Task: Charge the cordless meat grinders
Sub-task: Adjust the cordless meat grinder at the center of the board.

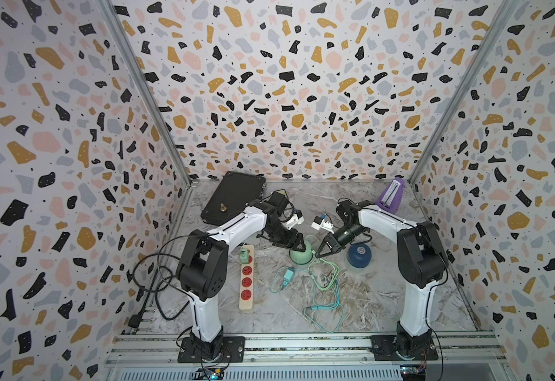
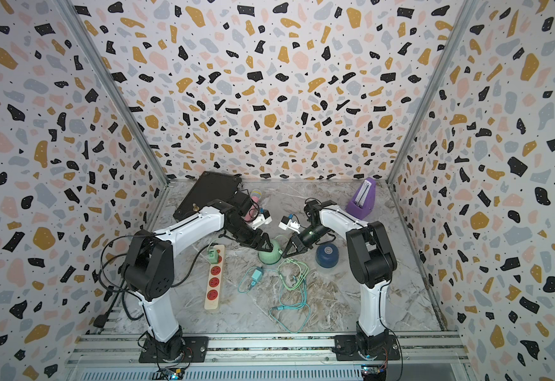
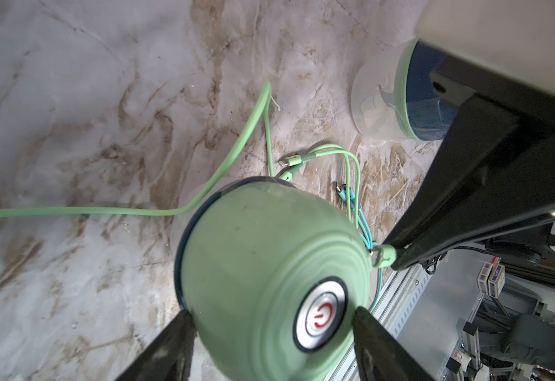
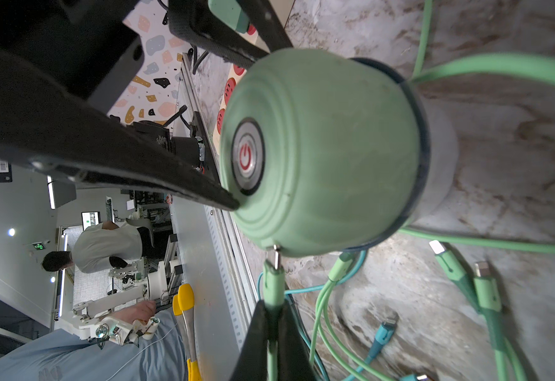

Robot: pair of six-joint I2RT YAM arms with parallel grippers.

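Terrazzo-patterned walls (image 1: 302, 82) close in three sides of a marbled tabletop (image 1: 384, 297). At the far left a flat black case (image 1: 233, 198) lies at an angle. A long cream power strip (image 1: 247, 280) with red sockets runs near-to-far on the left side, and a purple metronome (image 1: 391, 194) stands in the far right corner. Near the middle of the table the mint green grinder (image 1: 300, 259) sits upright on its clear base. The navy blue grinder (image 1: 359, 254) stands apart to its right, with nothing touching it. The left gripper (image 3: 271, 313) reaches in from the left and straddles the mint dome, its two black fingers (image 3: 368, 333) pressed against opposite sides, grasping it. The right gripper (image 4: 273, 308) comes from the right with its jaws clenched on a light green cable connector (image 4: 273, 280), and the connector's metal tip touches the lower side of the mint dome. The green cable (image 1: 327, 273) loops over the table just nearer than the grinders, tangled with a teal cable (image 1: 325, 310) that trails further toward the near edge. A teal adapter (image 1: 288, 274) lies loose between the strip and the cables, and a green adapter (image 1: 244, 255) sits in the strip's far socket. On top of the mint dome, a round silvery button (image 3: 320, 313) shows a red power symbol.
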